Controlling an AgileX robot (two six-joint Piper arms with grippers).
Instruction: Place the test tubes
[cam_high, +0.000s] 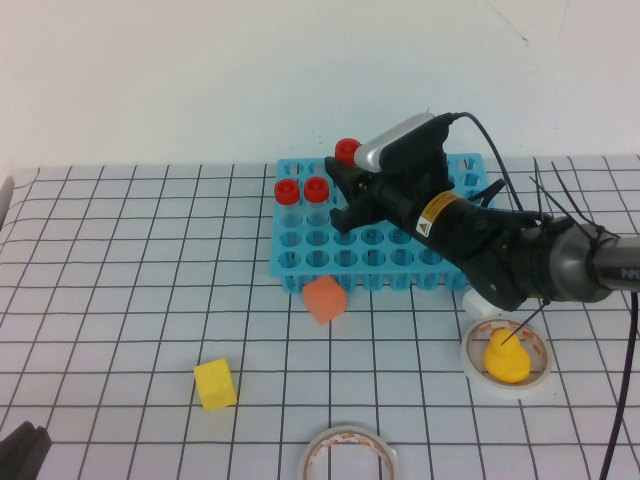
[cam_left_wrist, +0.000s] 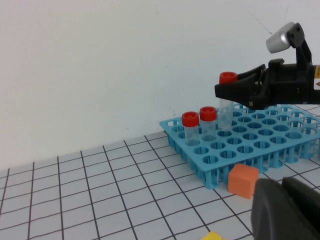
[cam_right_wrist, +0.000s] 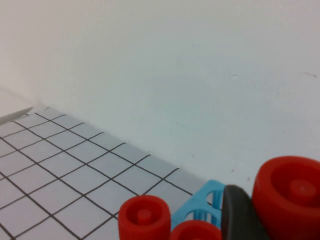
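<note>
A blue test-tube rack (cam_high: 400, 268) stands at the middle back of the gridded table. Two clear tubes with red caps (cam_high: 288, 192) (cam_high: 317, 189) stand upright in holes near its back left corner. My right gripper (cam_high: 345, 190) hangs over that corner, shut on a third red-capped tube (cam_high: 347, 151), which is upright with its lower end just above the rack. The left wrist view shows this held tube (cam_left_wrist: 227, 78) beside the two placed tubes (cam_left_wrist: 190, 120) (cam_left_wrist: 208, 114). My left gripper (cam_high: 20, 450) is parked at the near left table edge, shut and holding nothing.
An orange cube (cam_high: 324, 299) lies against the rack's front edge. A yellow cube (cam_high: 215, 384) sits nearer, to the left. A yellow duck (cam_high: 506, 357) rests inside a white tape roll (cam_high: 473, 365) at the right. Another tape roll (cam_high: 348, 450) lies at the near edge.
</note>
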